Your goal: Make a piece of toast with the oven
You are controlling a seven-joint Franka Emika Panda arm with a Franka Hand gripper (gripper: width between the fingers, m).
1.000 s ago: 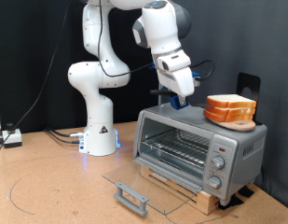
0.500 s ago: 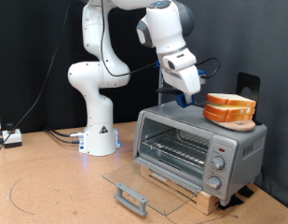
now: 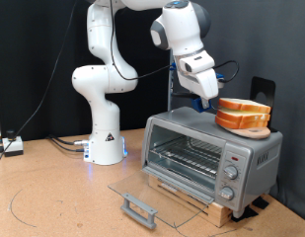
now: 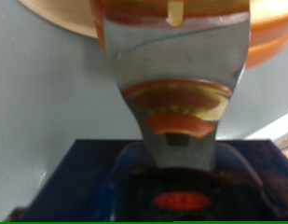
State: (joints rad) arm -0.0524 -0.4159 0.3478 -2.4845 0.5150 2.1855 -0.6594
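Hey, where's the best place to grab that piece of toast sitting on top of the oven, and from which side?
Probably by its crust edges, across the thin dimension. The piece of toast lies stacked on a board atop the oven, so its near edge, facing the exterior view's left, is exposed. The gripper is already beside that edge, so a sideways approach from there looks best.

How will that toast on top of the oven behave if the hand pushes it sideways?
The toast looks like stacked slices lying on a plate, so the top one may slide off the lower. It sits near the edge of the oven top, so a hard push could send it over. Probably light, with a soft face that dents. The hand is beside it.
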